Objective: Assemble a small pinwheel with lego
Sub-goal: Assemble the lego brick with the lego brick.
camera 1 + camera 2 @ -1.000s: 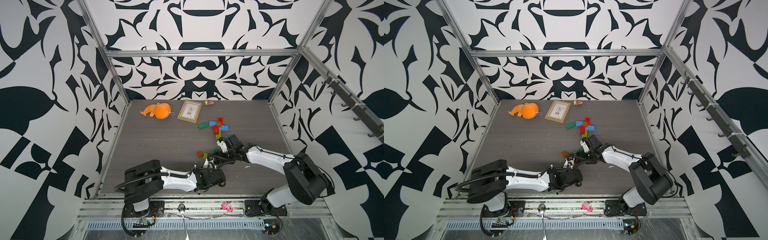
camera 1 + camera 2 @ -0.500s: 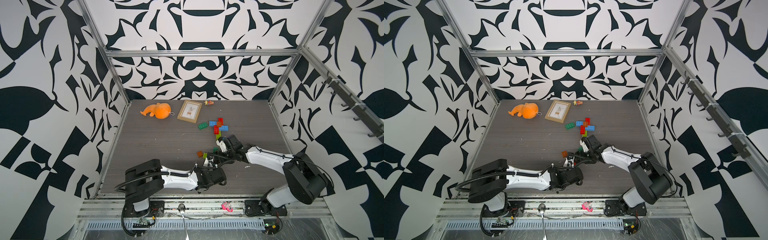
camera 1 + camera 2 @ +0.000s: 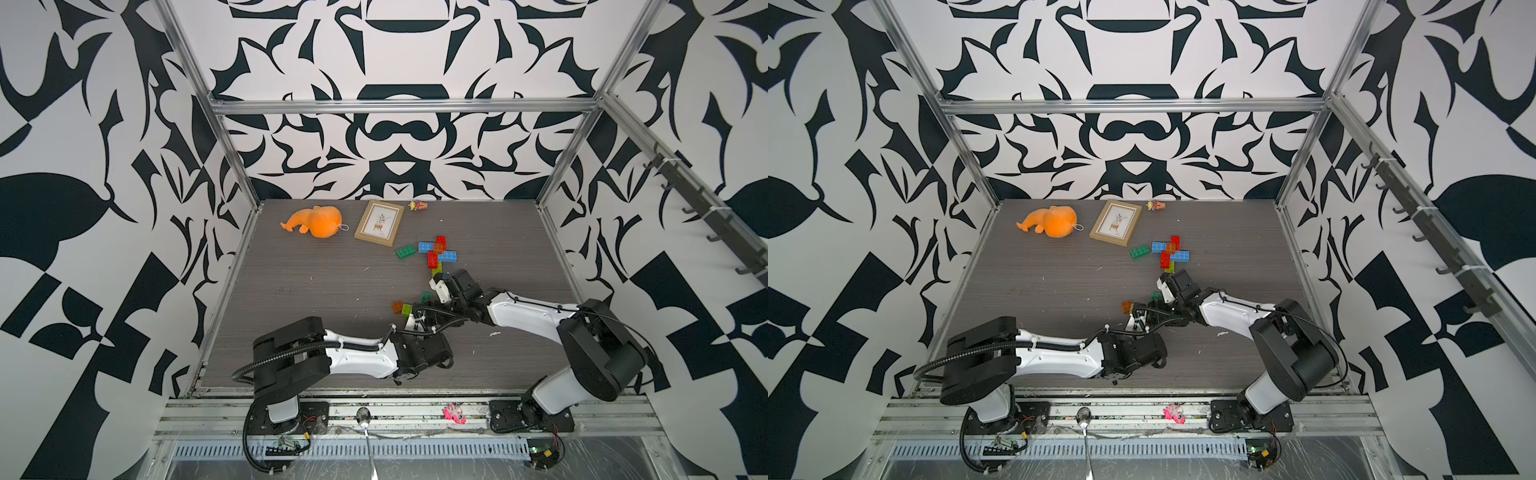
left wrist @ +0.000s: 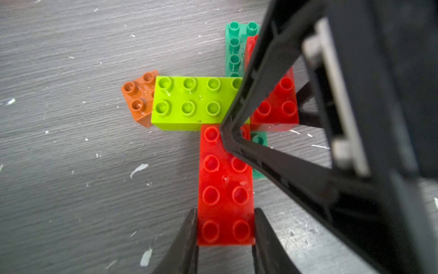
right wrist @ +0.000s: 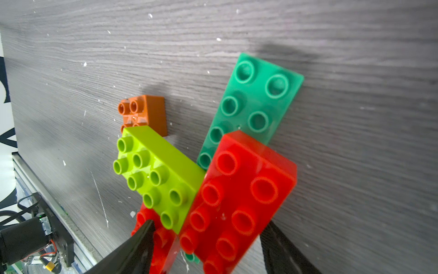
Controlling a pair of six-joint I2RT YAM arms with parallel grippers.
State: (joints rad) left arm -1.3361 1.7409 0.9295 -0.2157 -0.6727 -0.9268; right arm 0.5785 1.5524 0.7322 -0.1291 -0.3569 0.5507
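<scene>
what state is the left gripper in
Shut on the red brick: left gripper fingers press both its long sides, left wrist view.

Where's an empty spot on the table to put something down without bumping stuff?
Biggest bare patch: the left middle of the table, between the orange plush and the left arm. Also bare: the far right corner, beyond the blue-and-red pinwheel. Crowded: the front middle, where the left gripper and right gripper meet over the loose bricks.
</scene>
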